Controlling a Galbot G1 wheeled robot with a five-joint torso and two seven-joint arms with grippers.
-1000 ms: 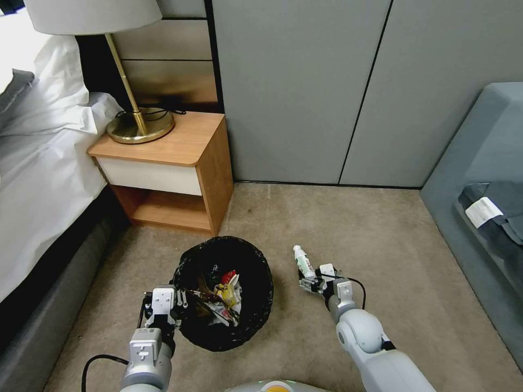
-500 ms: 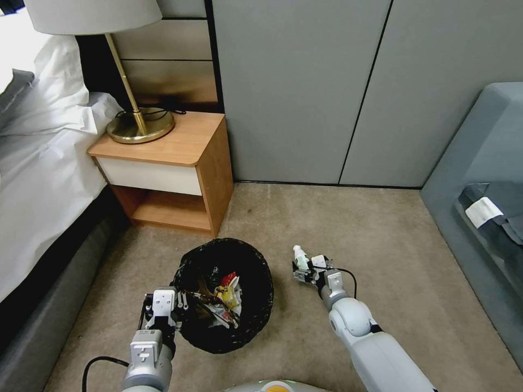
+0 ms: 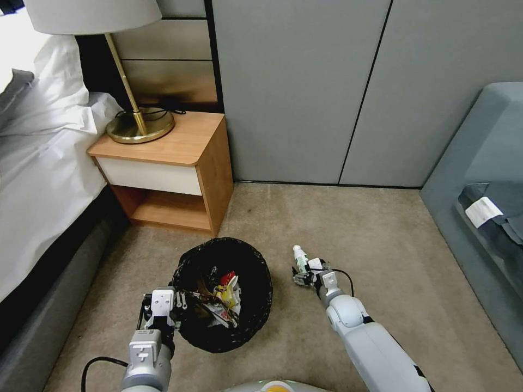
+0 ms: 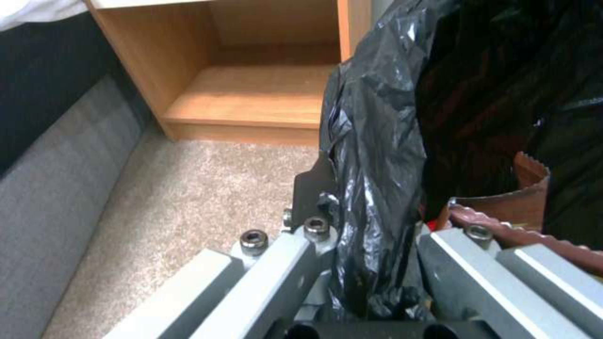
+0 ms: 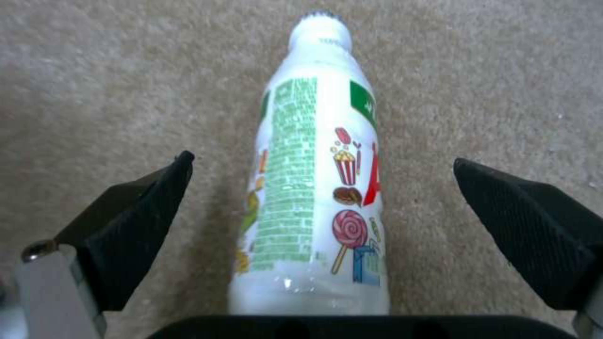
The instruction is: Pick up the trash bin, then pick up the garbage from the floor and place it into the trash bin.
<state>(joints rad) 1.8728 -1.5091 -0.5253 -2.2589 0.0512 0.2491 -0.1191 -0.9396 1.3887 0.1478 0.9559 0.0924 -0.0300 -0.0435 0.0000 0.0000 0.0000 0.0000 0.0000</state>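
Inspector: Right gripper (image 5: 323,188) stands spread, white bottle (image 5: 311,188) lying on the carpet between its fingers (image 5: 521,226), long axis pointing straight away from the wrist.

Clerk: And left?

Inspector: Left gripper (image 4: 370,263) is clamped on the trash bin (image 3: 226,291) rim, well to the left of the bottle.

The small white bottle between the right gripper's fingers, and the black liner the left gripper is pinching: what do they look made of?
The small white bottle looks like glossy opaque plastic: smooth, with highlights and a printed green label; it lies on carpet between the open right gripper fingers. The black liner of the trash bin looks like thin plastic film: shiny, crinkled folds, pinched by the left gripper.
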